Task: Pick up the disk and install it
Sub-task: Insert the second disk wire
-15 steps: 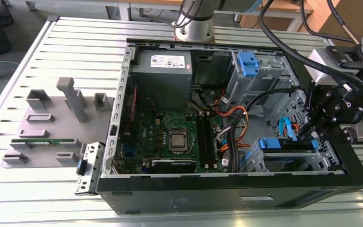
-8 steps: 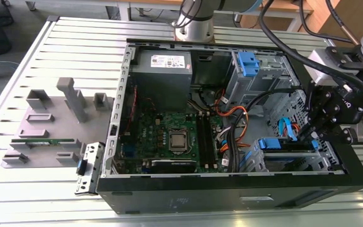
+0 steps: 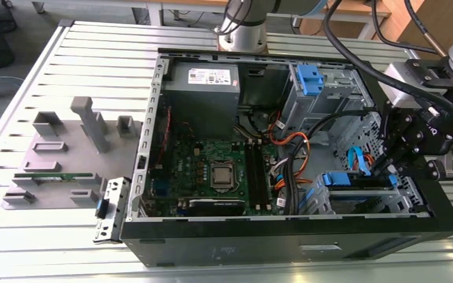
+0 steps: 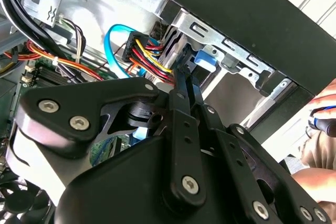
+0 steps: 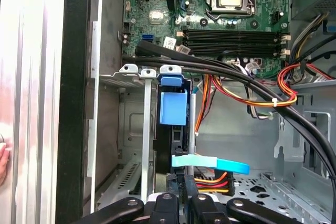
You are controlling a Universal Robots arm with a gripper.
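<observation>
The disk [image 5: 172,108] sits edge-on in the case's [image 3: 289,242] drive bay, blue handle showing in the first wrist view. The tool [image 5: 181,195] is narrowed onto its rear edge. The exterior view alone shows the grey fixture [image 3: 61,159]. The second wrist view shows a hand [image 4: 320,166] beyond the case.

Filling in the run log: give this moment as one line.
gripper: at drive cage, over disk | disk: standing in cage slot, blue handle visible | case: open | fingers: shut
</observation>
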